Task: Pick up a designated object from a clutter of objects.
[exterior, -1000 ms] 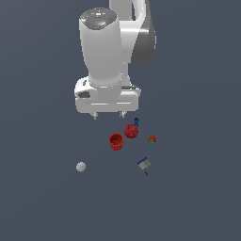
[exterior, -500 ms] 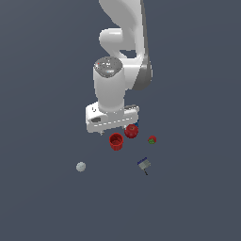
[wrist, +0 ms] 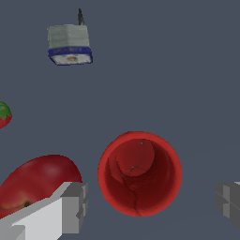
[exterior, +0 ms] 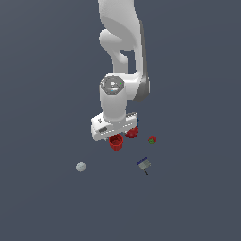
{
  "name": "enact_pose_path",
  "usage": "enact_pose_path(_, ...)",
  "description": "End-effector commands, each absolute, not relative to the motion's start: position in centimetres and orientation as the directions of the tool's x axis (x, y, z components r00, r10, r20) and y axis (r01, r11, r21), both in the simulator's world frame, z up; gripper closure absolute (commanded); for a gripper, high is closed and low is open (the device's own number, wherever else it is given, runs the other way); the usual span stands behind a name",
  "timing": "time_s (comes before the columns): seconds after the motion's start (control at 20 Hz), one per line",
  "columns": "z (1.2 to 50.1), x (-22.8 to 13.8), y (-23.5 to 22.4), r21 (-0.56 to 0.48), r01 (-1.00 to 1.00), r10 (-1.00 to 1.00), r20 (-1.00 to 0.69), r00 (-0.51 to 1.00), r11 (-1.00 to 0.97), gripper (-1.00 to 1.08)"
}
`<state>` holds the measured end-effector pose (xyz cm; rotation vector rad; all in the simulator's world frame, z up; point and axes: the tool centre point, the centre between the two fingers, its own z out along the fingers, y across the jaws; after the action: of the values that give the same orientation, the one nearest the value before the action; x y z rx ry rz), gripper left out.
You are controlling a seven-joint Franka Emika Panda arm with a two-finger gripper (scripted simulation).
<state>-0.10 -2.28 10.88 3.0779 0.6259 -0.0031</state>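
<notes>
Gripper spread wide around upright red cup, seemingly not touching.

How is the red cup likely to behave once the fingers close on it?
The red cup looks hollow and thin-walled, so probably light. Its smooth tapered wall may slip in the gripper. Standing mouth-up, it could tip or slide if one finger touches first, perhaps toward the apple beside it.

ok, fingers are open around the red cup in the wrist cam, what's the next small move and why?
Probably a short straight descent, then close. In the wrist view the red cup sits upright, mouth up, between the open gripper fingers, with gaps on both sides. One finger is close to the red fruit, so avoid sideways drift. The exterior view hides how far the fingertips are above the floor.
</notes>
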Motion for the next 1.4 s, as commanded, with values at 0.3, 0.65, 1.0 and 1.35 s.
enact_pose_path(0.3, 9.8, -0.3, -2.1, 0.000, 0.413, 0.413, -0.001, 0.911, -0.911, -0.92)
enact_pose_path(0.65, 7.7, -0.4, -2.1, 0.000, 0.414, 0.414, -0.001, 0.910, -0.910, -0.92)
enact_pose_path(1.0, 5.0, -0.4, -2.1, 0.000, 0.416, 0.416, 0.000, 0.909, -0.909, -0.92)
enact_pose_path(1.35, 4.7, -0.4, -2.1, 0.000, 0.417, 0.417, 0.000, 0.909, -0.909, 1.08)
